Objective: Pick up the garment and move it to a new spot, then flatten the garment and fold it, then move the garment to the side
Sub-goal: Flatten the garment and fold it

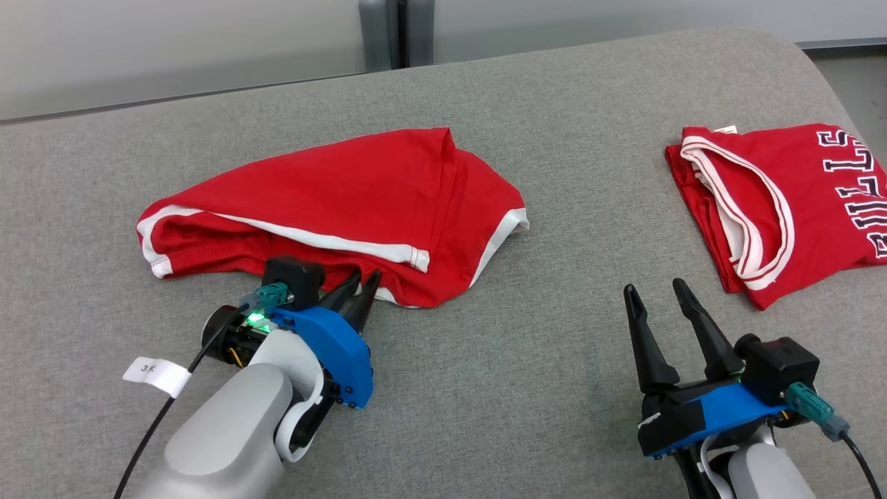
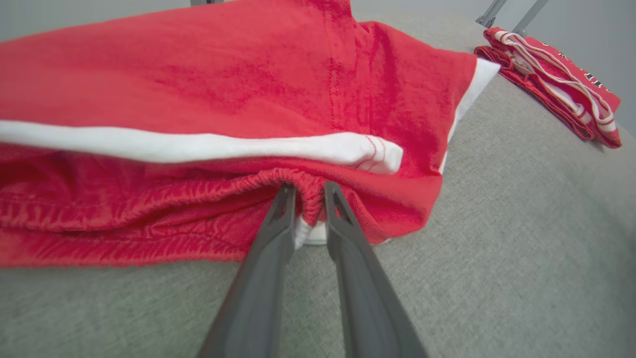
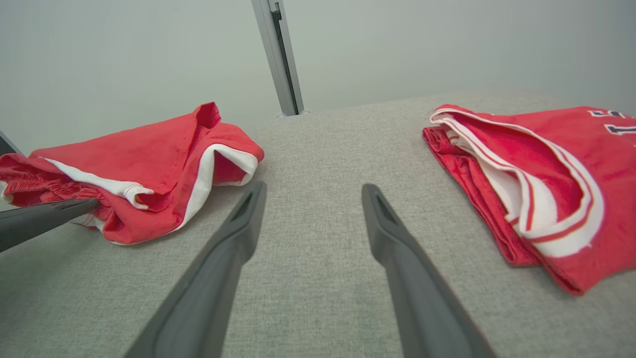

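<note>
Shorts (image 1: 332, 187): red with white trim, crumpled on the grey cushion (image 1: 485, 360), left of centre in the head view.
Left gripper (image 1: 365, 277): comes in from the lower left of the frame, with its tips at the shorts' lower edge, right of the middle.
Left grip: narrow. In the left wrist view a bunched fold of the elastic waistband (image 2: 278, 176) sits between the two fingers (image 2: 278, 223) and touches both.
Over the tips: a white-trimmed hem (image 2: 348, 149) lies across the waistband just above the pinched fold.
Right gripper (image 1: 655, 287): lower right of the frame, spread wide and holding nothing, over bare cushion, well apart from the shorts.
Jersey (image 1: 797, 201): red, folded, with white trim and lettering. It is at the right edge of the frame, up and right of the right gripper and apart from the shorts.
Post (image 1: 395, 31): grey upright, top centre, behind the cushion.
</note>
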You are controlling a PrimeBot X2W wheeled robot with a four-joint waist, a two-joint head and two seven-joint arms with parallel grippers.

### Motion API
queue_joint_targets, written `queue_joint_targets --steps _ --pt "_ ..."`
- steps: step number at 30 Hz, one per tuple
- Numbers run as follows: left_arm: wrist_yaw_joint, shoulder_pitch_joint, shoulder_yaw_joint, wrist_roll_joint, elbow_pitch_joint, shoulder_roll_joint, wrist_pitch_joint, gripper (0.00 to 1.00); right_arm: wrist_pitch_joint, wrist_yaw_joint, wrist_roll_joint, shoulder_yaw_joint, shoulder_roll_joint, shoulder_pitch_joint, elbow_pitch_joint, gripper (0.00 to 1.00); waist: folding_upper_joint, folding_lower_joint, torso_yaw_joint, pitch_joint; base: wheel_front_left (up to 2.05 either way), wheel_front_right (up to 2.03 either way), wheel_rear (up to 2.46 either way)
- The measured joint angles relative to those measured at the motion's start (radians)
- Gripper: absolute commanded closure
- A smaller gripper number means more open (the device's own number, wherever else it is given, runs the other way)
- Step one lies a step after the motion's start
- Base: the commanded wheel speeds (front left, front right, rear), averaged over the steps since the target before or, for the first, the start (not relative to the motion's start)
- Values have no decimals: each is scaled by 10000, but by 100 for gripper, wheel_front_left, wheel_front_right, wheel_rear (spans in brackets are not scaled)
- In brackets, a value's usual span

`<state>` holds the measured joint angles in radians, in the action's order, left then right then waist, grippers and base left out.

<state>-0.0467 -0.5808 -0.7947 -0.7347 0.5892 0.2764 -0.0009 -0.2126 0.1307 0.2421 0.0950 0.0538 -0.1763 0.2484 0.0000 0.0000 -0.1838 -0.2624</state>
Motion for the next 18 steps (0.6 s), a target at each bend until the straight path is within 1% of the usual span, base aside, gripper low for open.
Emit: queue_joint_targets --steps 1,4,8,11,12,14,18 --pt "-96 0 17 -61 23 -10 -36 100 -6 0 0 -10 -2 0 10 0 0 0 -1 -9 0 0 0" --pt "-313 45 414 -717 40 -221 -267 100 -44 0 -2 -75 -8 3 40 0 0 1 47 2 0 0 0" --pt "-514 719 1802 -2541 -468 -744 -1237 100 -46 0 -8 -155 -21 7 54 0 0 0 226 119 0 0 0" --pt "-518 1309 2336 -3200 -905 -665 -1423 100 -44 0 -36 -247 -21 23 36 0 0 0 423 244 0 0 0" --pt "-481 1528 2399 -3342 -1066 -594 -1411 100 -31 0 -38 -274 -25 49 21 0 0 0 490 289 0 0 0" --pt "-272 1961 2520 -3490 -1427 -439 -1336 100 0 0 -56 -334 -25 111 0 0 0 0 606 366 0 0 0" --pt "385 2799 2706 -3649 -2211 52 -1156 100 58 0 -67 -364 -27 175 -56 0 0 0 767 515 0 0 0"
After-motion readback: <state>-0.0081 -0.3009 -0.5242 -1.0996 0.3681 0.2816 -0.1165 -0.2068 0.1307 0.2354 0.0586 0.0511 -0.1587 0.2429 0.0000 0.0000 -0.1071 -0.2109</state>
